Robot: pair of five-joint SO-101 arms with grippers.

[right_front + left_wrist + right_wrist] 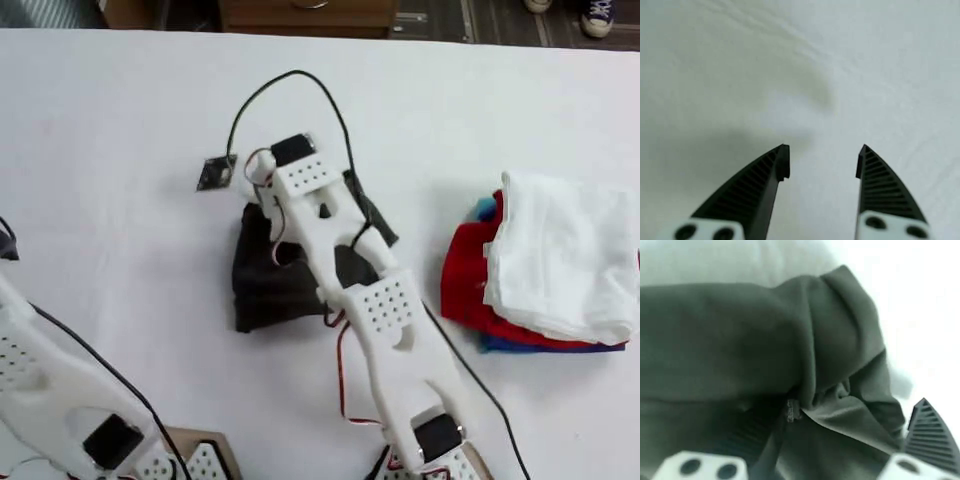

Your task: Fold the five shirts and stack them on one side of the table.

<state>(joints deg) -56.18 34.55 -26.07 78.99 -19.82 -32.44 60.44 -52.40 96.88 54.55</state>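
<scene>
Right hand (855,407), fingers spread, straddles the dark shirt (740,340), apparently to grip a fold. Left hand (822,160), spread, hangs over the surface (865,60), out of the way. Folded stack (560,265) waits aside.

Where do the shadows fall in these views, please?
High view: even light, faint shadow under the right arm. Left wrist view: a soft grey shadow lies on the white table ahead of the left gripper. Right wrist view: folds of the black shirt are darkest by the right gripper.
</scene>
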